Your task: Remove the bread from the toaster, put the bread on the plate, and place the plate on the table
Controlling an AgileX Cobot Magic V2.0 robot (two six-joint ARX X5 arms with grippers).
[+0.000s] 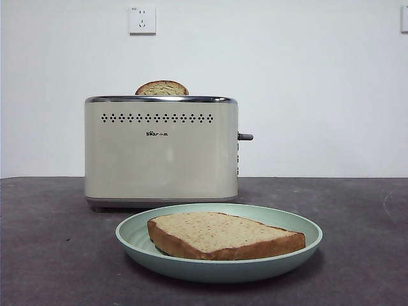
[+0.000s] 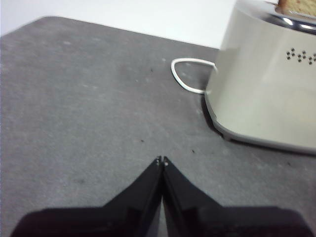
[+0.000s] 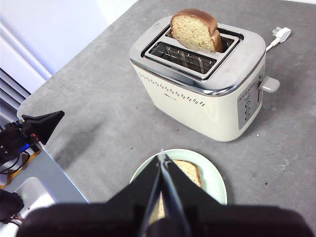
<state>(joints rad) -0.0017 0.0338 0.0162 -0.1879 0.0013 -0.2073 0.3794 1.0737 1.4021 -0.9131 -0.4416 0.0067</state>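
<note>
both claws closed, empty: left claw (image 2: 162, 161) near toaster (image 2: 266, 84), right claw (image 3: 163, 159) above plate (image 3: 215, 180).

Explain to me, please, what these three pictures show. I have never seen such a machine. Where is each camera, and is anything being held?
This is a robot with two arms at a table. One picture comes from a low camera in front; the other two come from cameras on the arms' wrists. The black wedges at the bottom are the left gripper and the right gripper, both shut and holding nothing. On the table stands a cream toaster with one slice in its slot. In front of it a green plate carries the bread. The right gripper is above the plate.
</note>
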